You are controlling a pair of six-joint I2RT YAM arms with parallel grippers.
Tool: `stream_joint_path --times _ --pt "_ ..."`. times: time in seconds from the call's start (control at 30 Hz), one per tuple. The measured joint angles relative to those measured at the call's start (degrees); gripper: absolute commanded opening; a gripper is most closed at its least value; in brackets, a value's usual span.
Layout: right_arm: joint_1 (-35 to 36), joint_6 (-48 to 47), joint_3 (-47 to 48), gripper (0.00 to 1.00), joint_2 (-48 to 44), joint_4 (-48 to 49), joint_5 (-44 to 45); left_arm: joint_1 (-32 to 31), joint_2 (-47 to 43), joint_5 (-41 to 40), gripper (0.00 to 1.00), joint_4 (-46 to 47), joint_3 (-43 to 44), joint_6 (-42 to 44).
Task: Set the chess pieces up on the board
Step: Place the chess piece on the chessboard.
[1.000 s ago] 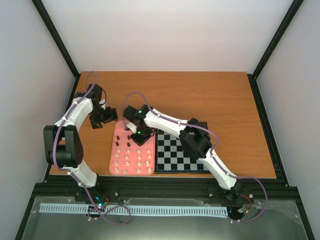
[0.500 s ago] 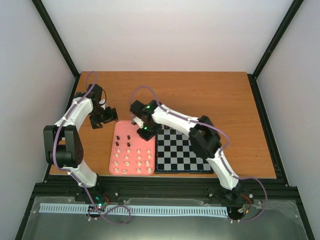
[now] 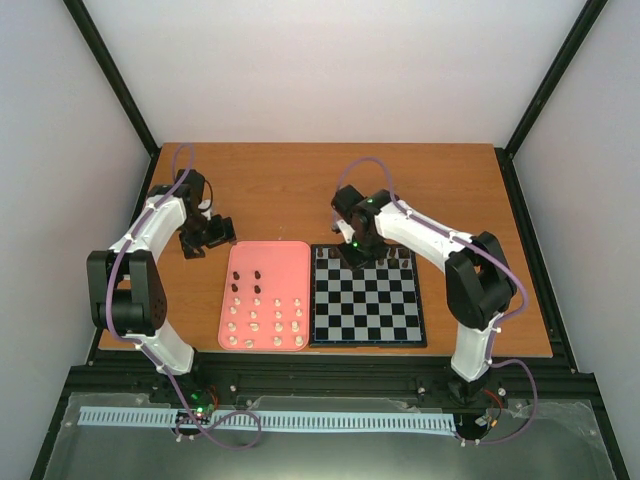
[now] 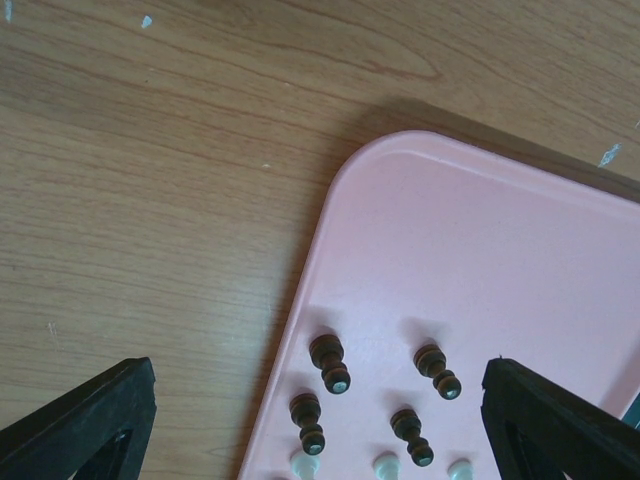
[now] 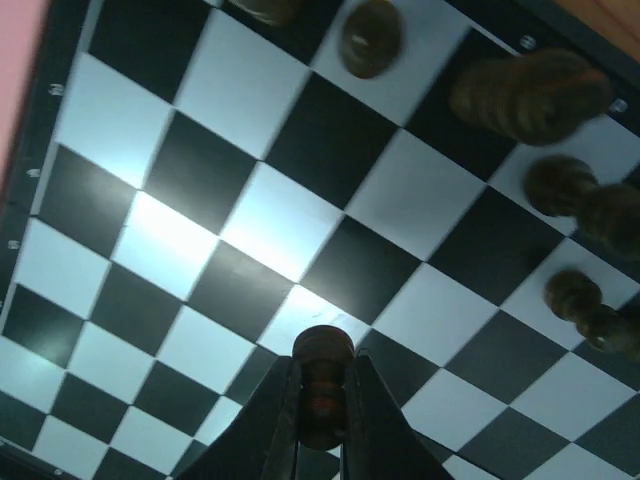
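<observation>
Left side: the left gripper (image 3: 207,234) hangs over bare desk (image 3: 300,185) just off the far left corner of the pink tray (image 3: 290,255), its jaws spread wide and holding nothing. The pink tray lies flat on the desk, its right edge against the board (image 3: 367,310). Most of the chess pieces (image 3: 265,318) stand upright on it: four dark ones (image 4: 330,362) grouped near the far left corner, and cream ones (image 3: 275,325) in rows on the near side of them. Centre and right: the board lies flat near the front edge of the desk. A few dark pieces (image 5: 560,185) stand on its far rows, most towards the right corner; their exact squares cannot be read. The right gripper (image 3: 357,250) is over the far edge of the board, its jaws drawn narrow and clamped on one dark piece (image 5: 322,350), held upright between the fingers (image 5: 275,425). Whether the base of that piece touches the board cannot be determined.
</observation>
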Motion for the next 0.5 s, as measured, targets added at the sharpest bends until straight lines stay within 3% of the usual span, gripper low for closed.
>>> stream_joint_path --times 0.5 --pt "-5.1 0.1 -3.3 0.03 1.7 5.7 2.4 0.0 0.0 0.0 1.0 0.0 -0.1 0.0"
